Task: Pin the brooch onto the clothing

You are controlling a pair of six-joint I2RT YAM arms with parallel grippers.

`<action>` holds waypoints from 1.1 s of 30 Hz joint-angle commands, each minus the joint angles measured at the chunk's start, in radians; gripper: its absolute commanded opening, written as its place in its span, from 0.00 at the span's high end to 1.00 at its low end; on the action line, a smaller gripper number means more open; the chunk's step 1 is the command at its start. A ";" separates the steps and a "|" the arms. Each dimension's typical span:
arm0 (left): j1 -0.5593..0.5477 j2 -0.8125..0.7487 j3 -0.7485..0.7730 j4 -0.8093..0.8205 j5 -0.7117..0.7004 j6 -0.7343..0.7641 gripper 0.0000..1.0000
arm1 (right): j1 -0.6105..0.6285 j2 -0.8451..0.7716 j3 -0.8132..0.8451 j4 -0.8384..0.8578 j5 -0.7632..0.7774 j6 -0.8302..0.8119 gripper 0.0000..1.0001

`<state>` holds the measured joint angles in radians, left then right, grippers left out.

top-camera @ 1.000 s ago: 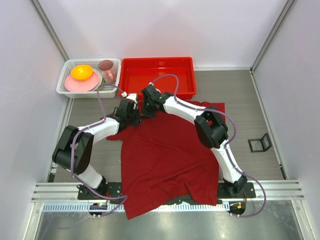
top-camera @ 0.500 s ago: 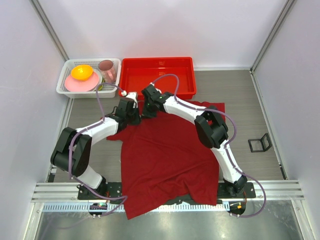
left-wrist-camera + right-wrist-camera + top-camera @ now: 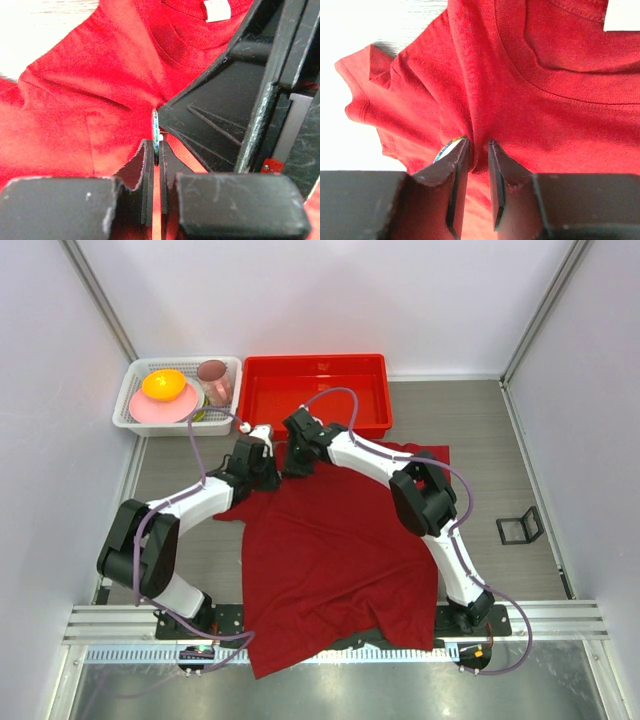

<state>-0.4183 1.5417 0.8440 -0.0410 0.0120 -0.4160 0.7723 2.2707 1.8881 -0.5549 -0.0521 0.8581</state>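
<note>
We have the left gripper (image 3: 156, 152) closed on the brooch (image 3: 155, 129), which stands edge-on between its fingertips, so only a thin pale rim shows. The dark red T-shirt (image 3: 95, 75) lies bunched just ahead of and under those fingertips, and the brooch touches a raised fold of it. We judge that the disc is held on edge so its back can be pressed into that fold. The right gripper (image 3: 476, 150) faces the left one nose to nose, its jaws a little apart with a ridge of the cloth standing in the gap. We cannot tell whether they pinch that ridge or merely flank it. In its wrist view the brooch peeks out just beside the fingertip on the left of the picture. We take the ridge to be there so the pin has something to bite. Beyond both grippers, past the collar seam, sits the white neck label (image 3: 216, 10). We can read no writing on it, and no brand shows anywhere.
</note>
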 commanded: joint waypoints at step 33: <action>0.047 -0.071 -0.028 0.090 0.154 -0.081 1.00 | -0.134 -0.252 -0.346 0.228 -0.284 -0.255 0.62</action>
<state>-0.3771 1.5089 0.8185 0.0032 0.1352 -0.4736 0.6308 2.0441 1.5890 -0.3195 -0.3344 0.6506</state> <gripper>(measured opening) 0.065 0.436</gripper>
